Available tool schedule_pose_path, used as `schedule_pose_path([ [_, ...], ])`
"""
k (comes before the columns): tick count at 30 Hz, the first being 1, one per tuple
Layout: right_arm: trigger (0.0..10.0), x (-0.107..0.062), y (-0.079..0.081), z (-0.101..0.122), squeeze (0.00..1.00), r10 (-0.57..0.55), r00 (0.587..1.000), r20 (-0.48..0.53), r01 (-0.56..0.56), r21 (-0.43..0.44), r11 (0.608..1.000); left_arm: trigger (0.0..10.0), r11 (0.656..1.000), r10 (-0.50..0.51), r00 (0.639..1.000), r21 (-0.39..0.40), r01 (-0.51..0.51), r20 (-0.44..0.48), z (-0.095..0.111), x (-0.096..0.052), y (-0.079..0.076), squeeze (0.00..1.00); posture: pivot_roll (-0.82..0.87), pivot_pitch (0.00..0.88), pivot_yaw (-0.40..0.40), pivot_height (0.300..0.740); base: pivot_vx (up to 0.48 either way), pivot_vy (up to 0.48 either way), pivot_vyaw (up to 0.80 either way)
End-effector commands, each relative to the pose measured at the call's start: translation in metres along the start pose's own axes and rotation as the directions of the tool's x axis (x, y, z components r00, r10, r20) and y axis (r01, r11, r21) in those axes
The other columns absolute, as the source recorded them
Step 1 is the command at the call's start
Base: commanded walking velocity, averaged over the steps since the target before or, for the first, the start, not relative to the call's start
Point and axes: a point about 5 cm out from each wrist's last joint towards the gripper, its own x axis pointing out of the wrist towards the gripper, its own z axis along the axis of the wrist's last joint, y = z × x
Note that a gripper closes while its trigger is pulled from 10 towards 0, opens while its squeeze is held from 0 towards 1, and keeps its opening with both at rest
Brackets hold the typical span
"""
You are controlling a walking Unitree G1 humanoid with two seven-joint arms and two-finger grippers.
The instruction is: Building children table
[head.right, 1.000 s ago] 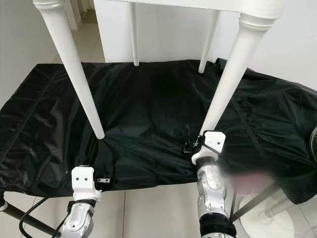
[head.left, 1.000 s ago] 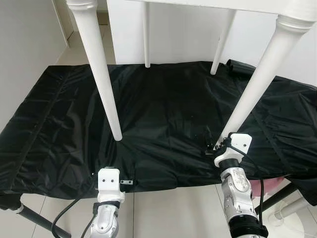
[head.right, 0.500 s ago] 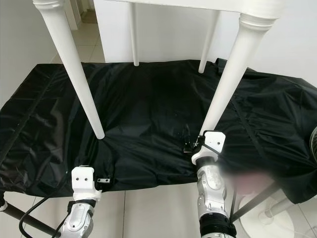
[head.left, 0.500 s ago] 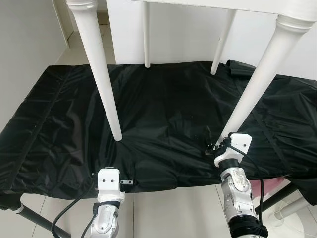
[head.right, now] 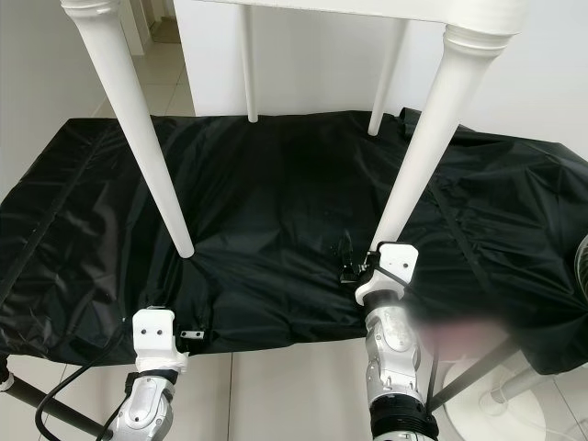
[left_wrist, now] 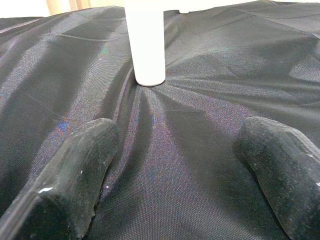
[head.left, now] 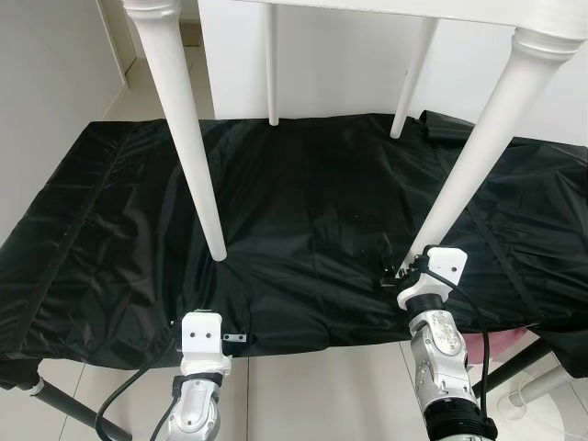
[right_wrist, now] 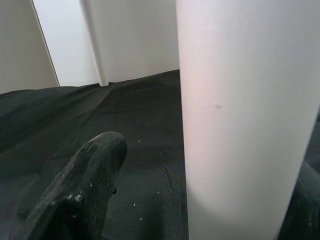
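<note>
A white children's table stands on a black cloth [head.left: 303, 211]; its top runs out of the picture above. Its near left leg [head.left: 188, 138] and near right leg [head.left: 473, 161] rest their feet on the cloth, and two thinner far legs [head.left: 272, 64] stand behind. My left gripper [left_wrist: 180, 165] lies open at the cloth's near edge, short of the near left leg's foot [left_wrist: 148, 75], with nothing between its fingers. At the foot of the near right leg, my right gripper [head.left: 401, 268] is open. That leg [right_wrist: 245, 120] stands between its fingers [right_wrist: 85, 185], with a gap on one side.
The cloth covers a low frame with dark tube legs [head.left: 55, 404] over a pale tiled floor. A small metal piece [head.left: 235, 338] of my left gripper shows at the cloth's near edge. Something pink [head.left: 482, 349] shows under the cloth's right corner. White walls stand behind and to the left.
</note>
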Motion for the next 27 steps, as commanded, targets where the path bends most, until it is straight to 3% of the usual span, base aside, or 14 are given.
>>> schedule_pose_path([
  [1, 10.0, 0.005, 0.007, 0.000, 0.00, 0.033, 0.999, 0.003, -0.033, 0.016, 0.999, 10.0, 0.801, -0.519, 0.706, -0.014, 0.598, 0.483, 0.318, 0.136, -0.081, 0.00, 0.11, 0.158, -0.037, 0.740, 0.000, 0.000, 0.00],
  [8, 10.0, 0.005, 0.007, 0.000, 0.00, 0.033, 0.999, 0.003, -0.033, 0.016, 0.999, 10.0, 0.801, -0.519, 0.706, -0.014, 0.598, 0.483, 0.318, 0.136, -0.081, 0.00, 0.11, 0.158, -0.037, 0.740, 0.000, 0.000, 0.00],
  [9, 10.0, 0.001, 0.007, 0.000, 0.00, 0.023, 1.000, 0.001, -0.023, 0.014, 1.000, 10.0, 0.805, -0.518, 0.711, -0.009, 0.593, 0.475, 0.316, 0.137, -0.079, 0.00, 0.11, 0.000, 0.000, 0.740, 0.000, 0.000, 0.00],
  [15, 10.0, -0.027, -0.003, -0.018, 0.00, -0.031, 0.996, -0.086, 0.033, 0.020, 0.999, 10.0, 0.812, -0.539, 0.735, 0.023, 0.584, 0.412, 0.291, 0.146, -0.079, 0.00, 0.08, 0.000, 0.000, 0.740, 0.000, 0.000, 0.00],
  [27, 10.0, -0.027, -0.004, -0.021, 0.00, -0.038, 0.994, -0.101, 0.040, 0.014, 0.999, 10.0, 0.809, -0.555, 0.734, 0.049, 0.586, 0.391, 0.284, 0.148, -0.081, 0.00, 0.08, 0.000, 0.000, 0.740, 0.000, 0.000, 0.00],
])
